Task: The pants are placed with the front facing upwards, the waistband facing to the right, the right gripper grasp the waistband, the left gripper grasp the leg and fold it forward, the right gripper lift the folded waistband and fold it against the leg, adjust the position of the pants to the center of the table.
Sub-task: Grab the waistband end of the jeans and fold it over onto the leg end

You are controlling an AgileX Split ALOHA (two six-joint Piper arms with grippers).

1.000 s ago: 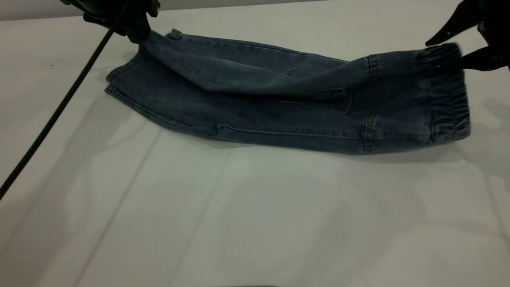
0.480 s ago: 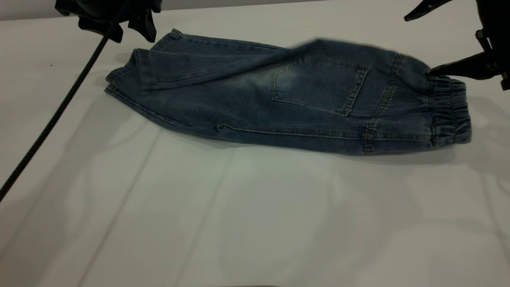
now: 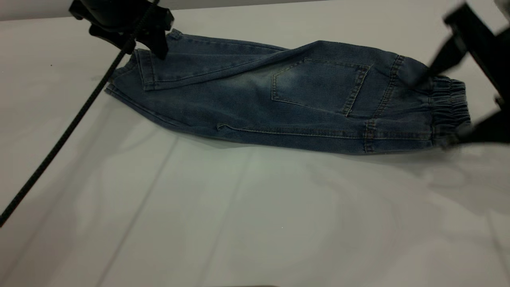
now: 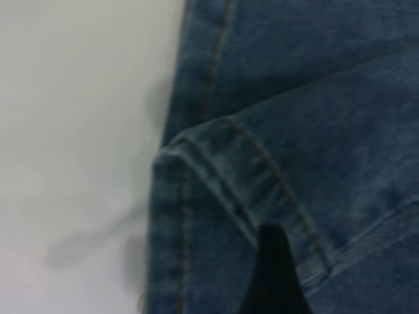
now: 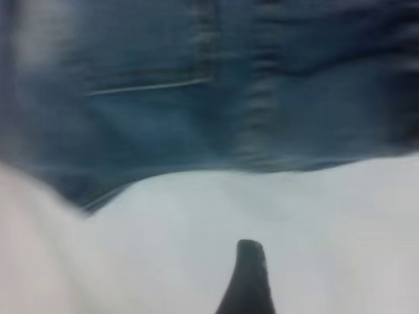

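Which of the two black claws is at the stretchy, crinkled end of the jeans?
The right gripper, its fingers spread wide on either side of the gathered waistband. The left gripper hovers at the opposite end, over the leg hems of the pants.

Pale wall strip (far edge), soft shadows

- Pants: lying flat on the table, folded lengthwise, stretched between the two grippers.
- Waistband: right end of the pants, between the spread fingers of the right gripper.
- Leg hems: left end, directly under the left gripper.
- Back pocket: on the upper layer, nearer the right gripper.
- Cable: runs from the left gripper toward the table's near left.
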